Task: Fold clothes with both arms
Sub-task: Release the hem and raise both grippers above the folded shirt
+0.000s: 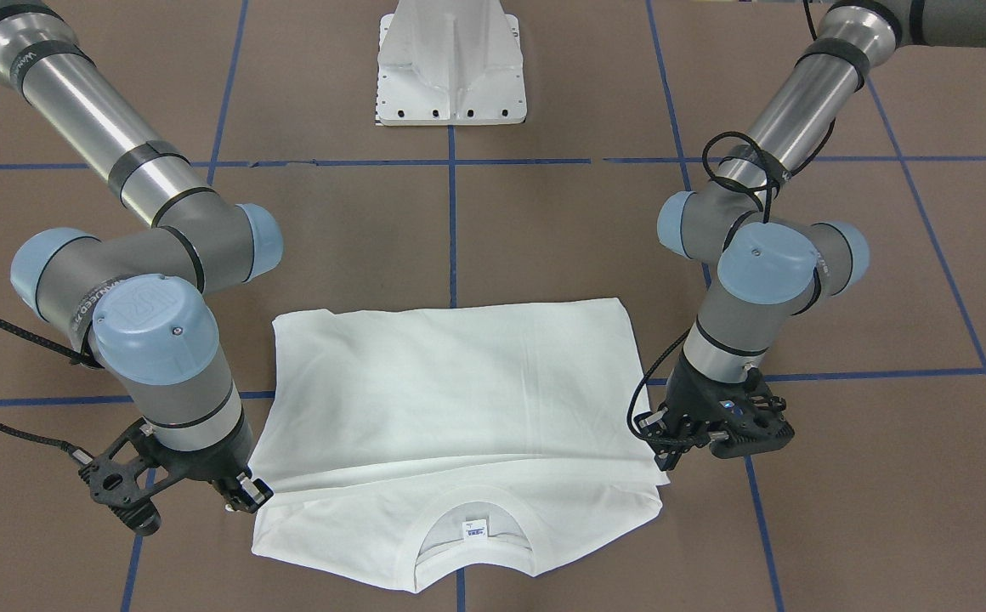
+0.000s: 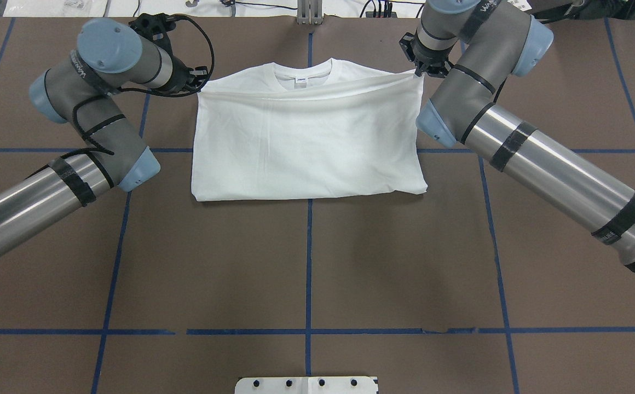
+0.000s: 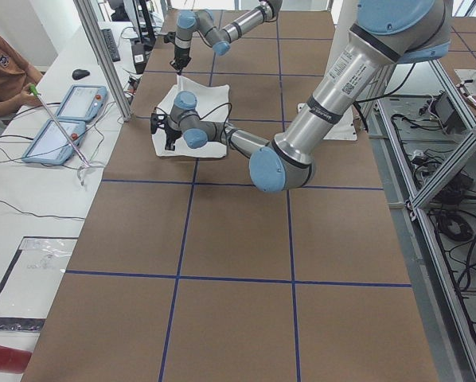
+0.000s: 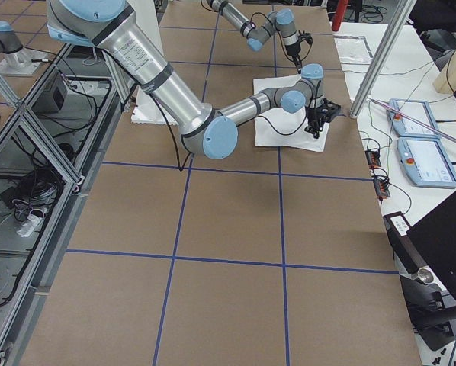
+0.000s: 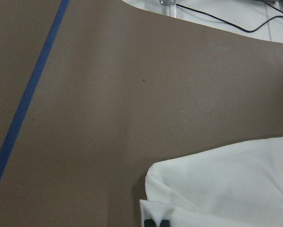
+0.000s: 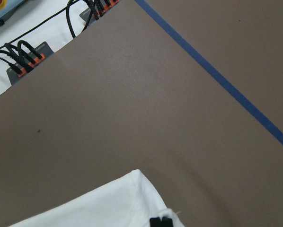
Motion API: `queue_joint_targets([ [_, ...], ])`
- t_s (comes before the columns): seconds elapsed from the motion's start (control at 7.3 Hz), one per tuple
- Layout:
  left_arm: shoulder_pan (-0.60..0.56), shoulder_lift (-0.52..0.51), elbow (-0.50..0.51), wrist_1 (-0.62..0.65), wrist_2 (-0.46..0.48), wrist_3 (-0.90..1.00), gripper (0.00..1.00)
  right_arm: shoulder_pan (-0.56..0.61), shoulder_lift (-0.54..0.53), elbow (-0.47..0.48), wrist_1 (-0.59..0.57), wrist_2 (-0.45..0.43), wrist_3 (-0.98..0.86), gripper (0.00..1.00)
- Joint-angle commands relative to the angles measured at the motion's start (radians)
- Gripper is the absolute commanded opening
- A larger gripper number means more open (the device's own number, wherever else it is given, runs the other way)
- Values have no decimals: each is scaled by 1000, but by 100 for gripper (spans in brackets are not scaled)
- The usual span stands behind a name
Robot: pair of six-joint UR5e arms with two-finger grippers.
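The ribbed collar (image 1: 476, 500) and small neck label (image 1: 474, 529) of the white cotton shirt (image 1: 459, 382) are lying closest, toward the edge of the brown, blue-taped desk (image 1: 544, 238) opposite the robot's base, about midway along it. The shirt is lying flat, its lower half doubled over so that the loose edge is running just short of the collar. It is looking light, soft and limp, so it is likely to sag wherever it is going unsupported; the two corners of that loose edge are offering the best purchase. The black two-finger left hand (image 1: 661, 455) is pinching one corner and the right hand (image 1: 246, 493) the other, each clenched on the cloth with its fingers nearly together.
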State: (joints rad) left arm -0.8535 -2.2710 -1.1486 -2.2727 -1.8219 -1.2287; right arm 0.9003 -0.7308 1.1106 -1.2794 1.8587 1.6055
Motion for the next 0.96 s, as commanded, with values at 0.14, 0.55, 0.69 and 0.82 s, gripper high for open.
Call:
queue_joint_targets([
  [0.14, -12, 5, 1, -27, -2, 8, 28, 3, 11, 15, 11, -1, 13, 71],
  [0.55, -30, 11, -10, -41, -13, 6, 29, -61, -220, 342, 26, 10, 153, 83],
  [0.69, -30, 13, -13, -42, -37, 6, 32, -102, -334, 467, 26, 8, 219, 85],
  [0.82, -32, 24, -19, -44, -52, 6, 33, -145, -416, 535, 28, 4, 294, 88],
])
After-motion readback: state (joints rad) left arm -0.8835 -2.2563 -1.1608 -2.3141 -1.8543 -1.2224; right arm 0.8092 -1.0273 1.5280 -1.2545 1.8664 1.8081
